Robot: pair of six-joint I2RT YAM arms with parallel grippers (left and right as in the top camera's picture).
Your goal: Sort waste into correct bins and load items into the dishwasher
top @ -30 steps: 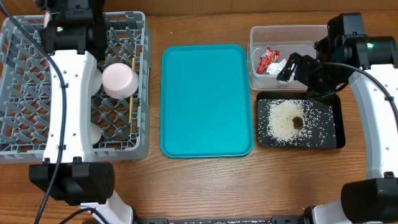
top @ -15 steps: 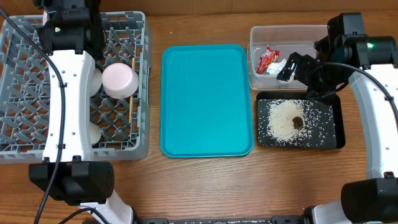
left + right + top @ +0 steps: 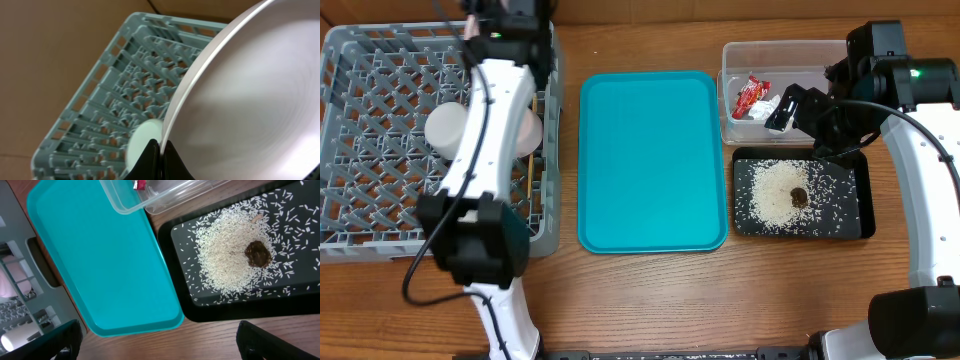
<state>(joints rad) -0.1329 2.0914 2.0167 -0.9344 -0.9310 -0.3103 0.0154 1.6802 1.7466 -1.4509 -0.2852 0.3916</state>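
Left gripper (image 3: 159, 156) has swung to far edge of rack (image 3: 380, 90), clamped on plate (image 3: 250, 100) rim; plate loading underway. Right gripper (image 3: 160, 340) unmoved, spread wide, empty.

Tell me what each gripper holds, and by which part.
Left gripper pinches the plate by its rim. Right gripper is open and holds nothing.

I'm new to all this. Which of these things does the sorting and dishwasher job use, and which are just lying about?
Part of the job: grey dish rack, pale pink plate, clear tub, red-and-white wrapper, black tray, rice, brown morsel.

Just lying about: teal tray, wooden table.
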